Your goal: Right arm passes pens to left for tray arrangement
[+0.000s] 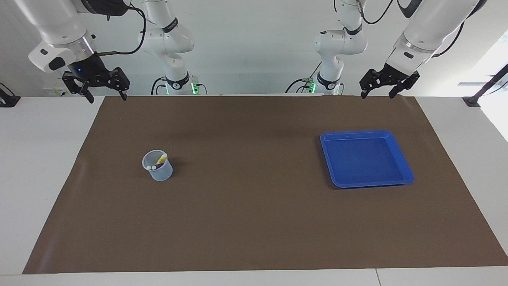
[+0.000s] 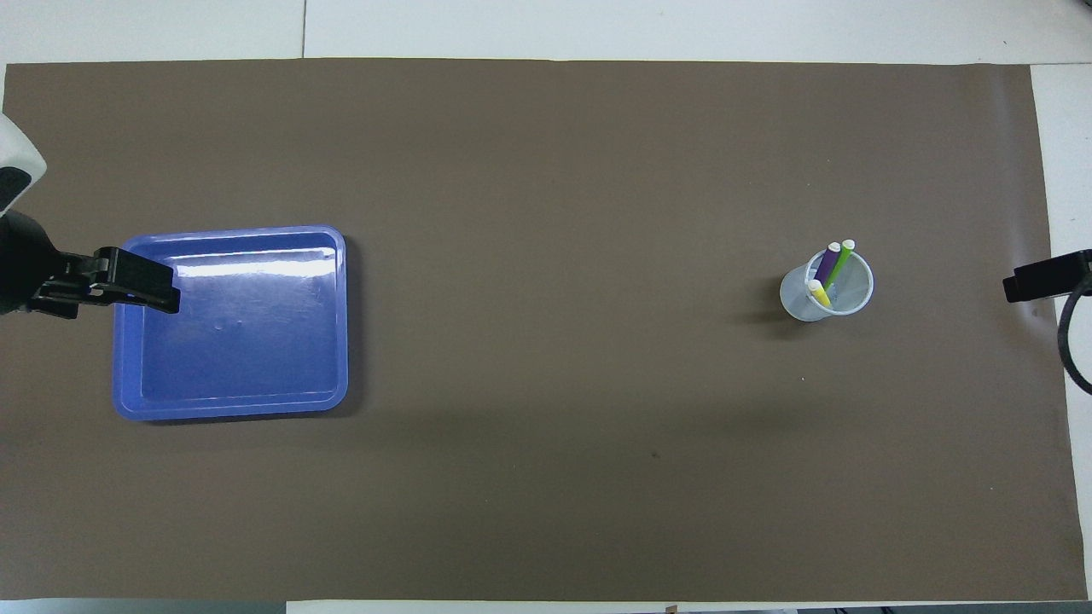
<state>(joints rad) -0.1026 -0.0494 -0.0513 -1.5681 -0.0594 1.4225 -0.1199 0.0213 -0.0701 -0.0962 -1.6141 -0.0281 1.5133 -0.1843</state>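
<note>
Pens stand in the cup; both arms wait, jaws spread, holding nothing.

Illumination: bright, even, from above.
Glare: white streak on the tray floor, along its edge farther from the robots.
Shadows: soft, short, beside the cup and tray.
Focus: sharp in both views.
Overexposure: facing view's right edge.

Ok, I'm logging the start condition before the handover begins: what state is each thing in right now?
Pens: all three standing in the cup, caps up.
Cup: upright on the mat.
Tray: flat on the mat, nothing in it.
Right gripper: raised over the right end of the mat, jaws open, holding nothing.
Left gripper: raised over the tray, jaws open, holding nothing.
</note>
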